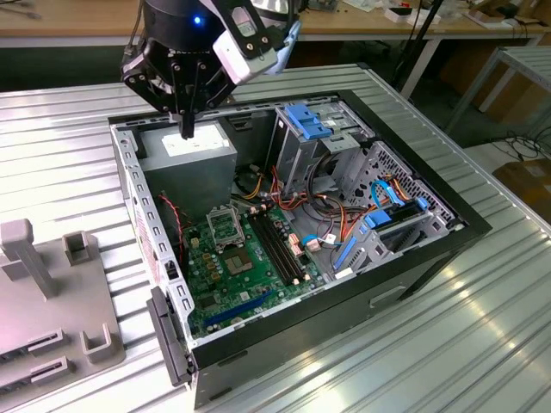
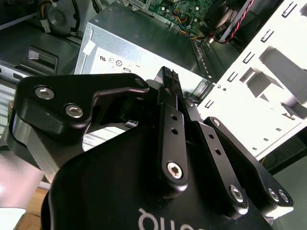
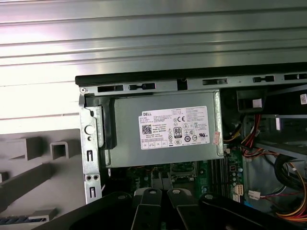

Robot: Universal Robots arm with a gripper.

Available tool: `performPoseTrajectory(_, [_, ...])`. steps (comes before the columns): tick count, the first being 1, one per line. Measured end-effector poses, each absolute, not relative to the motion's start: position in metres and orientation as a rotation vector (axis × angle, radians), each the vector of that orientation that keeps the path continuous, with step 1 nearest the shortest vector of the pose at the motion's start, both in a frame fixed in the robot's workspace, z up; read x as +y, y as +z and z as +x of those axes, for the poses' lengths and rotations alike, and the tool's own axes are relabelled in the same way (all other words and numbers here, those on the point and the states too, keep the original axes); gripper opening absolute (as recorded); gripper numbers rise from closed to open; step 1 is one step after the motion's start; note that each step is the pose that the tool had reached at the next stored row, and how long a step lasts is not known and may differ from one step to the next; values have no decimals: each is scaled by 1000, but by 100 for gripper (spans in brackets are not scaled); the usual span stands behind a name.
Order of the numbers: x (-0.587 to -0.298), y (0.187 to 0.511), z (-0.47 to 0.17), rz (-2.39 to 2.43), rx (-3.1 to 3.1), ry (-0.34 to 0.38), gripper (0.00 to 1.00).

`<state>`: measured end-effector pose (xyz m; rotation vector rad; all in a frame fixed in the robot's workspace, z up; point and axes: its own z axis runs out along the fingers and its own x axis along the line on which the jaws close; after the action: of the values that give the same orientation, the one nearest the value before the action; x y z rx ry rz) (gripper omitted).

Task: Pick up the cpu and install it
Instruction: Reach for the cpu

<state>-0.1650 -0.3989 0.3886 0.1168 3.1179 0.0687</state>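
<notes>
The claw (image 1: 187,131) is pinched narrow above the power supply (image 1: 194,159), the cpu isn't nipped in it, so I'd keep level and slow heading for the socket (image 1: 225,225).

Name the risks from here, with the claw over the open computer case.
The claw hangs right above the power supply; dropping straight down would probably hit it, not the socket. The route to the socket runs close to loose cables, which might snag.
</notes>
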Motion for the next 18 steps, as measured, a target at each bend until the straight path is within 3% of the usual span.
performPoseTrajectory(18, [-399,388,-170,117,3118,69,11])
